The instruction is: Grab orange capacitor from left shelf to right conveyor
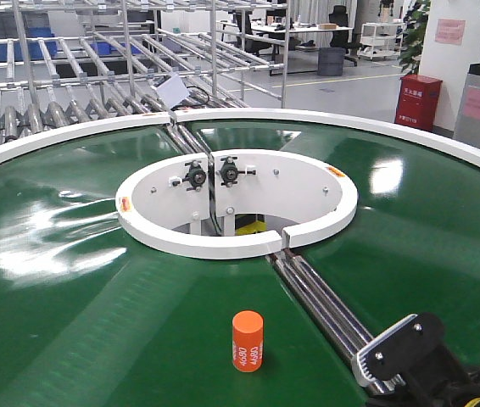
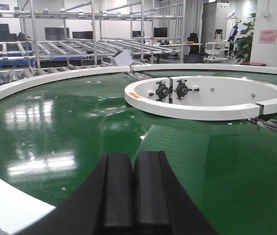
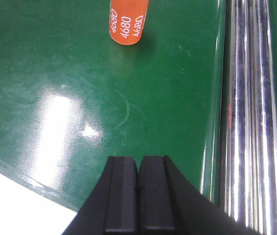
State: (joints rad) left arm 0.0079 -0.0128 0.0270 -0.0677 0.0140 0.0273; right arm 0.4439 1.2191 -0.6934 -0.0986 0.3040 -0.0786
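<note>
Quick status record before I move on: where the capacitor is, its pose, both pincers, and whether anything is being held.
orange capacitor: upright on the green belt of the right conveyor, near the front edge, left of the metal rollers
markings: white "4680" on its side
left pincer: shut, empty, low over the belt; capacitor at the right edge of its view
right pincer: shut, empty, apart from the capacitor
held: nothing
inner ring: white, behind the capacitor

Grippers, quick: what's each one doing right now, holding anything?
Left gripper: jaws closed, empty.
Right gripper: jaws closed, empty; the orange capacitor stands free on the green conveyor belt ahead of it.
</note>
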